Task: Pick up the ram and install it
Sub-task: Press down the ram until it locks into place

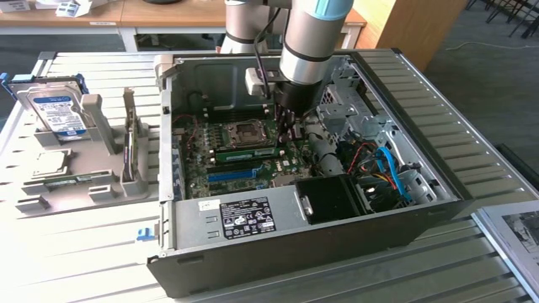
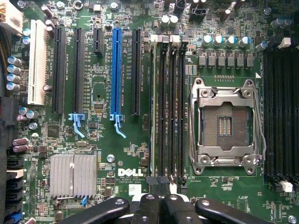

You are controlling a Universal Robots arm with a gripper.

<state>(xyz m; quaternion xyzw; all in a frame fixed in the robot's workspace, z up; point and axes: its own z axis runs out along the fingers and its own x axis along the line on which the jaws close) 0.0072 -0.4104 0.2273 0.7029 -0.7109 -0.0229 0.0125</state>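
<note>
Exterior view gives me the counter (image 1: 84, 265) carrying the open computer case (image 1: 295, 265), with the motherboard (image 1: 195, 182) inside. I see the ram (image 1: 246, 152) seated in a slot just beside the processor socket (image 1: 246, 131). The pincer (image 1: 288, 123) hangs near its end on the exterior view's right, pinched fully together.

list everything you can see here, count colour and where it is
computer case: one, black, open on the table
motherboard: one, green, inside the case
ram: two, green, one seated on the motherboard beside the cpu socket, one in the grey holder
cpu socket: one, silver, on the motherboard
blue slot: one, blue, on the motherboard
hard drive: one, silver and blue, in the grey holder, exterior view's left
arm: one, grey, over the case
claw: one, black, shut, over the motherboard
</note>
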